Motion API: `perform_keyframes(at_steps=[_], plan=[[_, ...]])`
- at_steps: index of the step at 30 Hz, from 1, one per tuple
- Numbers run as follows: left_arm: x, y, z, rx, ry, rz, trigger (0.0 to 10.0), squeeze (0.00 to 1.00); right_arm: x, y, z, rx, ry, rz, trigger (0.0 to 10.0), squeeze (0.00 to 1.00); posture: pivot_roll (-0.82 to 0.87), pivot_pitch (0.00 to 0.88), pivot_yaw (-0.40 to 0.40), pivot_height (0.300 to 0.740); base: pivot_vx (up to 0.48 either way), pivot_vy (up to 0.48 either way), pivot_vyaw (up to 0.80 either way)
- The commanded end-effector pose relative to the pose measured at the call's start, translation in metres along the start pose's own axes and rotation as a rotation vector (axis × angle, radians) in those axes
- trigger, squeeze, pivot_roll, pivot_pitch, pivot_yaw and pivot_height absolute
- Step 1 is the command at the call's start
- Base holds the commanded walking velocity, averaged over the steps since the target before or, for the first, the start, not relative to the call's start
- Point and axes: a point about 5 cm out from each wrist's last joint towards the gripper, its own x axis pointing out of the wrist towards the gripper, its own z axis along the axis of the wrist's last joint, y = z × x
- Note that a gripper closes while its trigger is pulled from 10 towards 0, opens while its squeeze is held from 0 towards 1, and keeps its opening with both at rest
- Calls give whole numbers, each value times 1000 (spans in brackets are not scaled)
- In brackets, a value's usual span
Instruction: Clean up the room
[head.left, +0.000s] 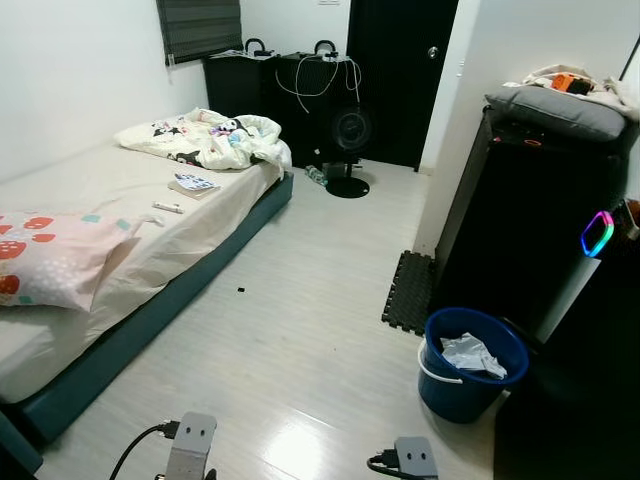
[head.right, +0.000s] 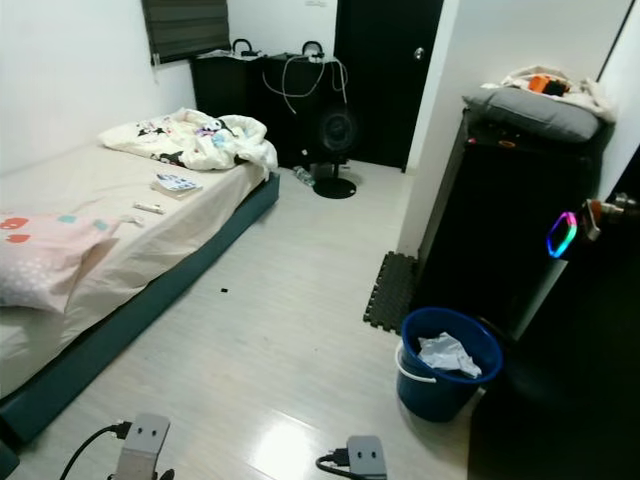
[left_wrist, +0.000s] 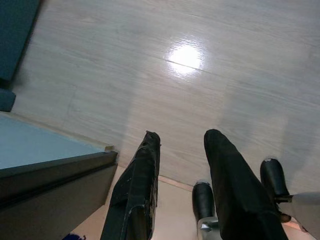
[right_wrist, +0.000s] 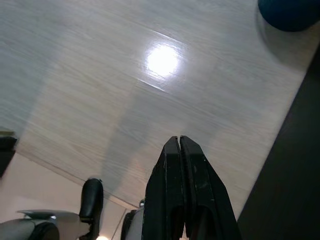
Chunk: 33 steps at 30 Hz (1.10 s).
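Note:
A blue bucket (head.left: 432, 378) with crumpled white paper (head.left: 473, 355) in it stands on the floor at the right, beside a tall black cabinet (head.left: 520, 220). On the low bed (head.left: 120, 190) at the left lie a crumpled patterned blanket (head.left: 215, 138), a small booklet (head.left: 193, 183), a white tube (head.left: 167, 207) and a strawberry-print pillow (head.left: 45, 258). A tiny dark scrap (head.left: 241, 289) lies on the floor by the bed. My left gripper (left_wrist: 182, 136) hangs open over bare floor. My right gripper (right_wrist: 179, 139) hangs shut with nothing in it, the bucket (right_wrist: 290, 12) off to its side.
A black foam mat (head.left: 408, 292) lies by the wall corner. A floor fan (head.left: 350, 140) and a bottle (head.left: 315, 175) stand near the black door (head.left: 400, 70). Black cabinets (head.left: 270, 95) with cables line the far wall. Clothes (head.left: 570, 90) are piled on the tall cabinet.

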Motion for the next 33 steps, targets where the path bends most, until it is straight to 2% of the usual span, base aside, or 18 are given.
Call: perform_keyframes(at_steps=[1, 4, 15, 19, 23, 28, 33], plan=[[-1, 5, -7, -8, 26, 14, 10000, 0, 0, 2, -1, -1, 9, 1, 10000, 0, 14, 0, 64, 740, 0, 0, 0], [-2, 6, -13, -23, 40, 34, 10000, 0, 0, 3, -1, -12, 14, 8, 10000, 0, 7, 0, 66, 740, 0, 0, 0], [-3, 2, -14, -44, 33, 37, 10000, 0, 0, 7, -5, -11, 28, 25, 10000, 0, 40, 10, 22, 740, 0, 0, 0], [-3, -2, -12, -15, 24, 20, 10000, 0, 1, 7, -1, 7, 20, 23, 10000, 0, 32, 0, 40, 740, 0, 0, 0], [-2, 1, -12, -3, 35, 27, 10000, 0, 0, 7, -2, 17, 22, 19, 10000, 0, 41, 12, 39, 740, 0, 0, 0], [-3, 8, -14, -10, 39, 50, 10000, 0, -1, 12, -8, -24, 39, 41, 10000, 0, 45, 19, 26, 740, 0, 0, 0], [-5, 1, -22, -14, 48, 37, 10000, 0, -2, 9, -10, -3, 48, 31, 10000, 0, 38, 6, 17, 740, 0, 0, 0]])
